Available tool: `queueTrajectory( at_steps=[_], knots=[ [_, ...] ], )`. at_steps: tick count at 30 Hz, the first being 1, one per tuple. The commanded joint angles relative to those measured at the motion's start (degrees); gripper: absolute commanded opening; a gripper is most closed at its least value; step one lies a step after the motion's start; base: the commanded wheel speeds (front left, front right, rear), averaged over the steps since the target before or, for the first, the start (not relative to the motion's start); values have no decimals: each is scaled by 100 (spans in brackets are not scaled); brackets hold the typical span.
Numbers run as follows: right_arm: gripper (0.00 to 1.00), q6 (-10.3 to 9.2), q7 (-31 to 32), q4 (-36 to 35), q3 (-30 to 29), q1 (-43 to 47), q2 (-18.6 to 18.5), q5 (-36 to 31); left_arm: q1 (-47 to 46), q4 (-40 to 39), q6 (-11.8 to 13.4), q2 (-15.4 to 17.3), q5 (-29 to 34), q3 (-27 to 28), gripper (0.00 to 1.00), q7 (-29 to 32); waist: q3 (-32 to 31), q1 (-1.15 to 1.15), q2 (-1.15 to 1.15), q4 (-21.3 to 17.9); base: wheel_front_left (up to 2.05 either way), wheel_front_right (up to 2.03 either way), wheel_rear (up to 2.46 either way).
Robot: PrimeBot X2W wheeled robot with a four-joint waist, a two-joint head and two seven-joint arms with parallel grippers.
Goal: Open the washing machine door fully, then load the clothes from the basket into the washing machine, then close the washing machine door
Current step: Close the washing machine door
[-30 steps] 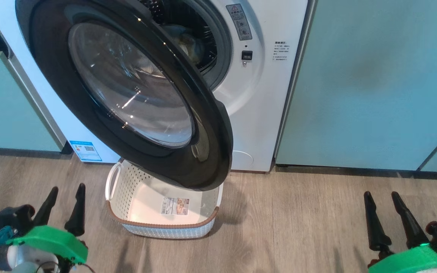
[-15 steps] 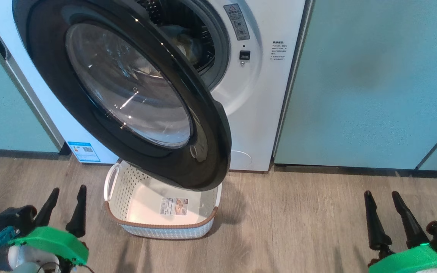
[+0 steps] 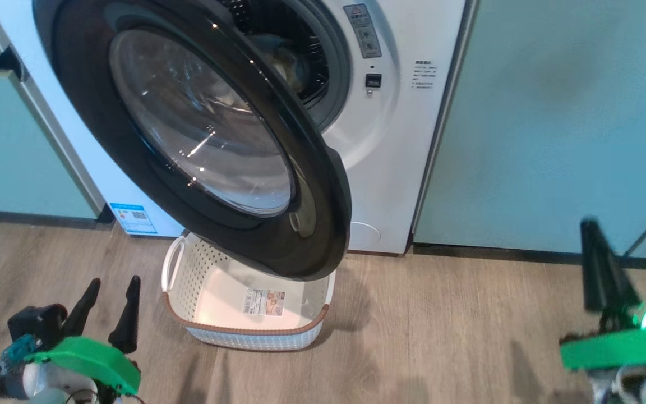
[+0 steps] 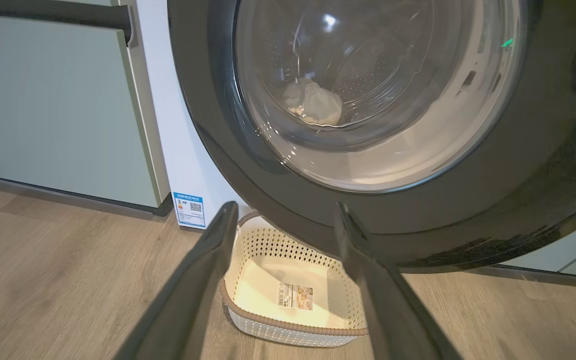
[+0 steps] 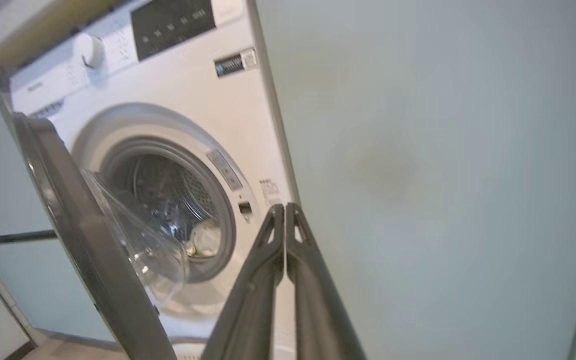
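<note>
The washing machine [image 3: 390, 168] [image 5: 193, 100] stands between pale green cabinets, its black round door [image 3: 199, 140] [image 4: 468, 210] [image 5: 78, 240] swung partly out over the white basket [image 3: 244, 331] [image 4: 293, 325]. Only a label lies on the basket's bottom. Pale clothes [image 3: 286, 62] [image 4: 315, 102] [image 5: 205, 239] lie inside the steel drum. My left gripper [image 3: 112, 283] [image 4: 283, 212] is open near the floor, left of the basket. My right gripper [image 3: 592, 224] [image 5: 284, 207] is shut on nothing, raised at the right, pointing toward the machine's front panel.
Pale green cabinet fronts [image 3: 553, 123] [image 4: 58, 100] flank the machine on both sides. Wooden floor [image 3: 441, 336] spreads in front, with free room right of the basket. A blue label [image 3: 132, 217] marks the machine's lower left corner.
My right gripper has shut and risen at the right, blurred in motion. The left gripper stays open and still. The head camera has shifted slightly.
</note>
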Motion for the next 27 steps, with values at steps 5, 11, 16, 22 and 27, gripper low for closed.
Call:
queueTrajectory(
  at_steps=[5, 11, 16, 22, 27],
  knots=[
    [0, 1, -38, -768, 380, -931, -275, 62, -316, -169, -8, 117, 54, 109, 100, -60, 3, 0, 0, 202, 0, 0, 0],
    [0, 1, -38, -1074, 871, -1580, -349, 169, -386, -181, -8, 112, 56, -57, 100, -60, -30, 0, 0, 434, 0, 0, 0],
    [0, 1, -38, -1125, 1540, -2033, -296, 256, -447, -189, -8, 106, 90, -181, 100, -60, -68, 0, 0, 648, 0, 0, 0],
    [0, 1, -38, -789, 2196, -2377, -110, 590, -523, -188, -8, 74, 94, -278, 100, -60, -92, 0, 0, 902, 0, 0, 0],
    [0, 1, -38, -411, 2700, -2519, -54, 555, -541, -166, -8, 71, 73, -302, 100, -60, -102, 0, 0, 1037, 0, 0, 0]
  ],
)
